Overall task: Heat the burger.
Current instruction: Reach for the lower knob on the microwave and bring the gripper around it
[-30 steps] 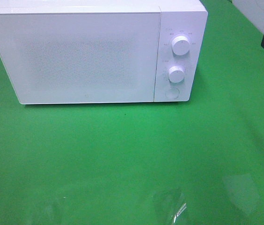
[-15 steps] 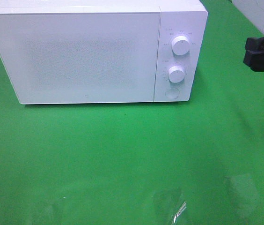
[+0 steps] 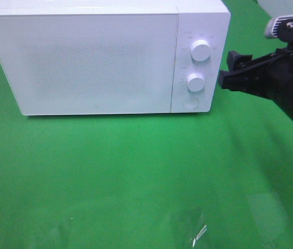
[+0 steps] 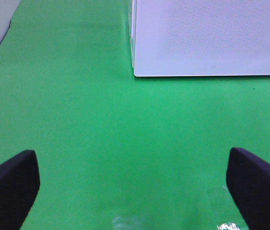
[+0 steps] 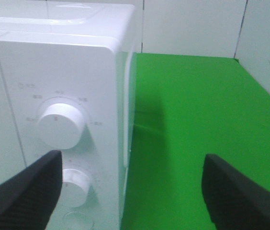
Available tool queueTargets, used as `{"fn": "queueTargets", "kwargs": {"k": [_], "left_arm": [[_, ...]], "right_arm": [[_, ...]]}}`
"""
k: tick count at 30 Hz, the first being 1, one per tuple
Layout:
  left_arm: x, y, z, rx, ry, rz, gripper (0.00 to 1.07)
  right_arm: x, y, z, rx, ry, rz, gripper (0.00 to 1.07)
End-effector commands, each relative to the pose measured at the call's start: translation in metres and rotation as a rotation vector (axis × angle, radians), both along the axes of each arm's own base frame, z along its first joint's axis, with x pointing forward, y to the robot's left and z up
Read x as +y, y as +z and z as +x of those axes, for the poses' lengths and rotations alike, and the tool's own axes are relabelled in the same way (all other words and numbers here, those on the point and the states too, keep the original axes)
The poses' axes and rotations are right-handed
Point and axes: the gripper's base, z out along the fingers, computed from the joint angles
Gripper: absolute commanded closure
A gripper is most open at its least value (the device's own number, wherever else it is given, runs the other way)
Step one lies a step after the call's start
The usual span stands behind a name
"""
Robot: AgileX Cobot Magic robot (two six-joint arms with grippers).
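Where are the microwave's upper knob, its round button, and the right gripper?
upper knob (image 3: 201, 51), exterior high view, knob face
round button (image 3: 190, 102), exterior high view, button centre
right gripper (image 3: 229, 66), exterior high view, between its open fingertips

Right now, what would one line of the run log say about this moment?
door: microwave shut | burger: not in view | right tool: open, beside the knobs, not touching | left tool: open, holding nothing

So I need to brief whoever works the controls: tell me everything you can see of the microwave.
The microwave is a glossy white box standing upright on the green cloth, door shut. Its door face looks finely speckled. The panel to its right carries two round white knobs, upper and lower, and a round button below. Nothing touches it.
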Motion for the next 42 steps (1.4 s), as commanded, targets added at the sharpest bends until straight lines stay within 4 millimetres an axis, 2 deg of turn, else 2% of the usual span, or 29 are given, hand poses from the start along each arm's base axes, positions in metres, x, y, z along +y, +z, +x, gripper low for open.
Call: {"fn": "queueTargets", "kwargs": {"k": [1,2,4,7,14,28,33,42], "left_arm": [[0.0,0.0,-0.002,-0.025,0.004,0.001,0.09],[0.0,0.0,-0.002,-0.025,0.004,0.001,0.09],[0.0,0.0,-0.002,-0.025,0.004,0.001,0.09],[0.0,0.0,-0.002,-0.025,0.004,0.001,0.09],[0.0,0.0,-0.002,-0.025,0.004,0.001,0.09],[0.0,0.0,-0.002,-0.025,0.004,0.001,0.09],[0.0,0.0,-0.002,-0.025,0.004,0.001,0.09],[0.0,0.0,-0.002,-0.025,0.004,0.001,0.09]], "right_arm": [[0.009,-0.002,-0.003,-0.028,0.002,-0.01,0.31],[0.018,-0.01,-0.006,-0.01,0.007,-0.012,0.31],[0.021,-0.013,-0.007,-0.003,0.005,-0.013,0.31],[0.036,-0.025,-0.013,0.004,0.013,-0.027,0.31],[0.043,-0.036,-0.016,-0.001,-0.008,-0.026,0.31],[0.069,-0.058,0.01,0.029,-0.013,-0.024,0.31],[0.065,-0.066,0.032,0.035,-0.066,0.008,0.31],[0.069,-0.074,0.051,0.037,-0.074,0.012,0.31]]}}
